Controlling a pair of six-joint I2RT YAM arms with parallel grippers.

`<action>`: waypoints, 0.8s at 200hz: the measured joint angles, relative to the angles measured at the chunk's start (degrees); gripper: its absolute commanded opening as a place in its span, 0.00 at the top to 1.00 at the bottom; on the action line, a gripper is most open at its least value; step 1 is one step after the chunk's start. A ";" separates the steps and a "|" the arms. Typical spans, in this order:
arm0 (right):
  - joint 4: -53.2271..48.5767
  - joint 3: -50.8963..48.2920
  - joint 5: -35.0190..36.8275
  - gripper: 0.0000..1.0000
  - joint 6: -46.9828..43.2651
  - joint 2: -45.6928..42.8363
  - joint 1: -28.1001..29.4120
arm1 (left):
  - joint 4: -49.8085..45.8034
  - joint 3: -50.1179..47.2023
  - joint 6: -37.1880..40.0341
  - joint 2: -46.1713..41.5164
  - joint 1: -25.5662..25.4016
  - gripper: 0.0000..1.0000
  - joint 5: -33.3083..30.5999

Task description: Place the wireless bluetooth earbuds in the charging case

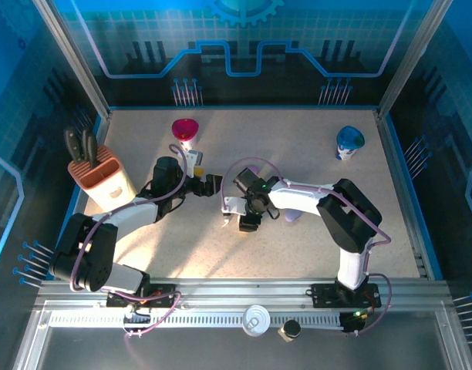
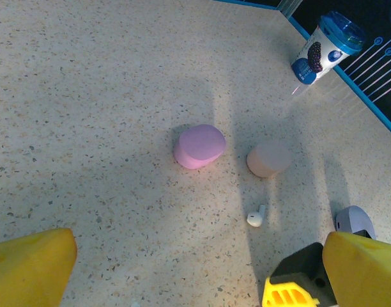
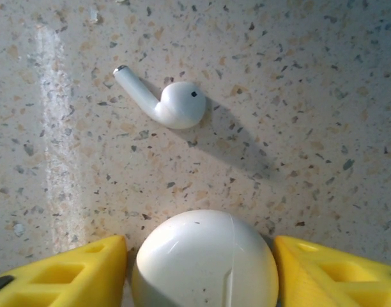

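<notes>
A white earbud (image 3: 163, 101) lies on the speckled table just beyond a white oval charging case (image 3: 205, 259). My right gripper (image 3: 202, 256) has its yellow fingers (image 3: 68, 272) pressed against both sides of that case, which rests on the table. In the top view the right gripper (image 1: 248, 219) points down at mid-table. My left gripper (image 2: 200, 246) hangs wide open above bare table, holding nothing, and sits left of the right one (image 1: 214, 185). A white earbud (image 2: 256, 216) lies ahead of it.
A pink oval case (image 2: 199, 146), a beige case (image 2: 269, 158) and a greyish case (image 2: 353, 222) lie farther along. A blue cup (image 1: 348, 142) stands back right, a pink cup (image 1: 186, 131) back left, an orange knife block (image 1: 97, 176) at left.
</notes>
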 measured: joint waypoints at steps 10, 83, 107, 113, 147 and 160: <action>-0.50 0.33 -0.02 0.48 -0.04 0.15 0.11 | 0.00 0.00 0.02 0.00 0.00 0.01 0.15; 1.97 -1.86 1.70 0.62 0.02 -1.86 0.11 | 0.42 -0.81 0.72 -0.48 0.13 0.01 0.63; 7.02 -6.69 4.68 0.61 0.46 -6.05 0.04 | 0.22 -1.49 1.36 -1.79 0.20 0.01 1.77; 8.50 -8.13 5.09 0.61 0.63 -7.52 0.04 | 0.11 -1.49 1.40 -2.21 0.20 0.01 2.29; 18.40 -14.86 6.25 0.63 3.17 -15.72 -0.50 | -0.66 -1.44 -0.52 -4.33 0.00 0.02 6.97; 22.16 -16.96 5.62 0.65 4.90 -18.60 -1.27 | -0.94 -1.27 -2.40 -4.33 -0.63 0.04 9.49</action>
